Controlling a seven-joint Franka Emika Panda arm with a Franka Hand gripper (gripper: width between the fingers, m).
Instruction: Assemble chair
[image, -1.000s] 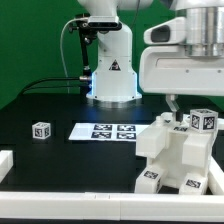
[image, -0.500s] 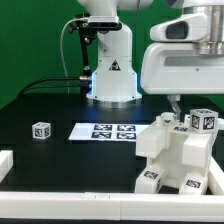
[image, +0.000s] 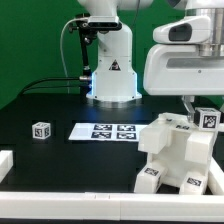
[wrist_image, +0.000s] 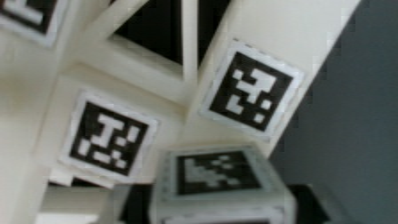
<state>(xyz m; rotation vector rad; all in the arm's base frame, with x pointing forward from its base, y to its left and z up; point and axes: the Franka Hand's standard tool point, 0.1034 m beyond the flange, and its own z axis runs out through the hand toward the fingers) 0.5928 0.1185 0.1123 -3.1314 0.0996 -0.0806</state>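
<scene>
The partly built chair (image: 178, 156), matte white blocks with several tags, stands at the exterior view's right. A small tagged upright piece (image: 207, 120) rises at its far right top. My gripper (image: 197, 108) hangs right over that piece. In the wrist view the same piece (wrist_image: 221, 178) fills the gap between my two dark fingers (wrist_image: 139, 205), and they are closing on it. Behind it, tagged bars of the chair (wrist_image: 249, 85) fill the view. A loose small white tagged cube (image: 41, 130) lies on the black table at the left.
The marker board (image: 105, 131) lies flat in the middle of the table. The robot's base (image: 110, 60) stands at the back with a black cable (image: 45, 85). A white rim (image: 60, 197) runs along the front edge and left corner.
My gripper has moved only slightly toward the exterior view's right, staying over the small upright piece. That piece and the chair top have shifted slightly right.
</scene>
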